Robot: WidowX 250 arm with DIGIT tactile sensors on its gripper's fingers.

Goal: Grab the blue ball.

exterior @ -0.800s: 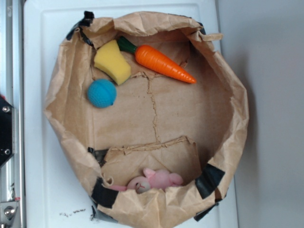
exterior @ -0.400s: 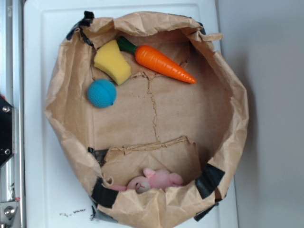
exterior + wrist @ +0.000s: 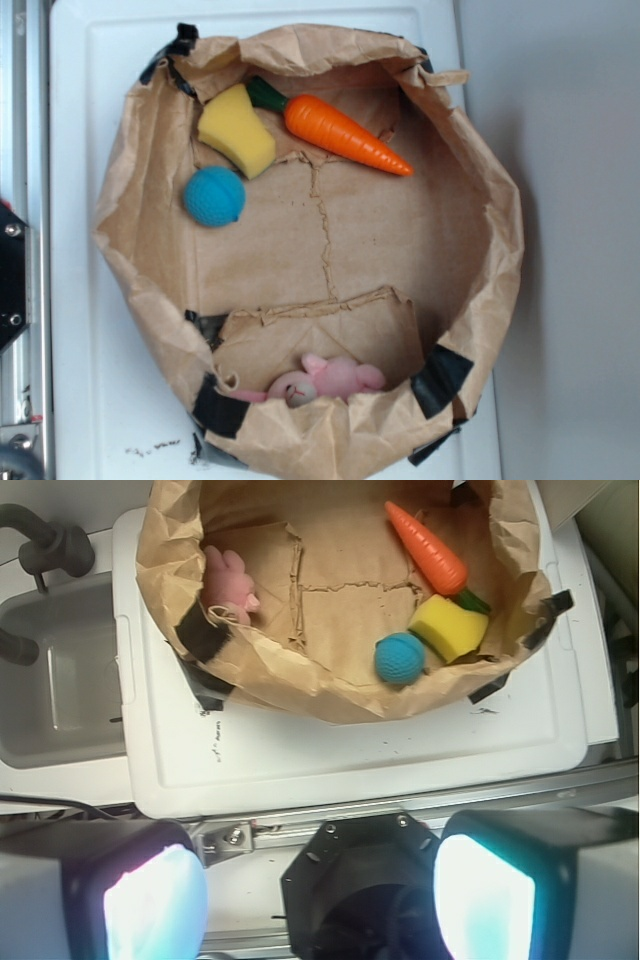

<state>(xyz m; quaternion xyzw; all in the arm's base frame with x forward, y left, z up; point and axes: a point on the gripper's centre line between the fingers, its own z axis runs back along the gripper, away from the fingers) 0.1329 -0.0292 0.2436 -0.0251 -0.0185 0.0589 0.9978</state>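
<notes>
The blue ball (image 3: pixel 214 196) is a small teal knitted ball lying inside a low brown paper bag (image 3: pixel 500 230), near its left wall and just below a yellow sponge (image 3: pixel 237 130). In the wrist view the blue ball (image 3: pixel 400 659) lies near the bag's (image 3: pixel 300 685) near rim, left of the sponge (image 3: pixel 447 627). My gripper (image 3: pixel 320 900) is open, with its two pale pads at the bottom corners and nothing between them. It hangs well back from the bag, over the robot's black base (image 3: pixel 350 880).
An orange carrot (image 3: pixel 340 132) lies beside the sponge, and a pink plush toy (image 3: pixel 325 380) sits against the opposite wall. The bag stands on a white board (image 3: pixel 80 300). A grey sink (image 3: pixel 60 680) is to the left in the wrist view.
A blurred grey shape has come into the bottom left corner of the exterior view, covering the metal bracket there. Nothing in the bag has moved.
</notes>
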